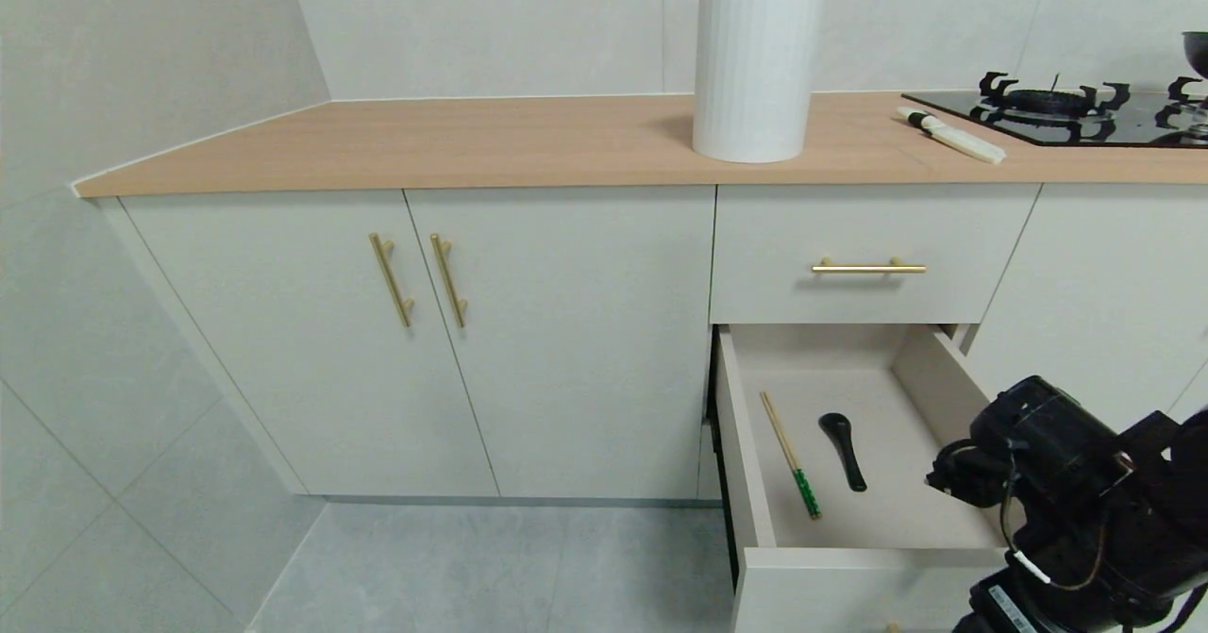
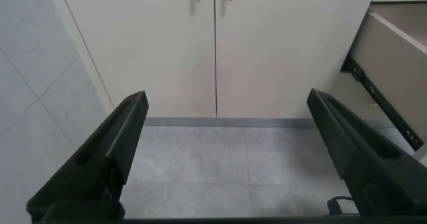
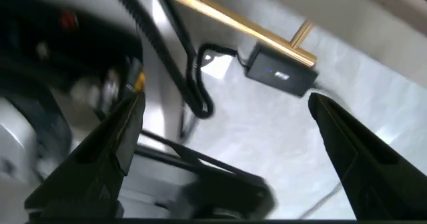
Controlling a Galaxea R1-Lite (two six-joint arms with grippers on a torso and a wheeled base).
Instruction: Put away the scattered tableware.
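So the low pull-out cream drawer [image 1: 746,444] is open, with a pair of wooden chopsticks with green ends [image 1: 791,468] and a black plastic soup spoon [image 1: 843,449] lying side by side on its floor, not touching. What looks left to tidy is the long cream-white utensil with a black band [image 1: 948,133] up on the wooden countertop [image 1: 472,142], just beside the black gas hob [image 1: 1066,109]. Might be a sheathed knife, honestly can't tell.

Both grippers are spread wide with nothing in them. The left gripper [image 2: 227,101] hangs low over the floor in front of the cabinet doors. The right gripper [image 3: 227,99] is close to a gold bar handle [image 3: 240,25], and the right arm sits low by the drawer's front corner.

Stuff I'd worry about:
- The right arm is tight against the drawer, so lifting it carelessly could knock the drawer front or shove it partly closed.
- That utensil is thin and lies flat, so a sloppy pinch could skid it into the hob grates or off the edge.
- The tall white ribbed cylinder [image 1: 755,67] stands near the reach path, and an elbow could tip it.
- Dropping the thing from height could bounce it onto the spoon.
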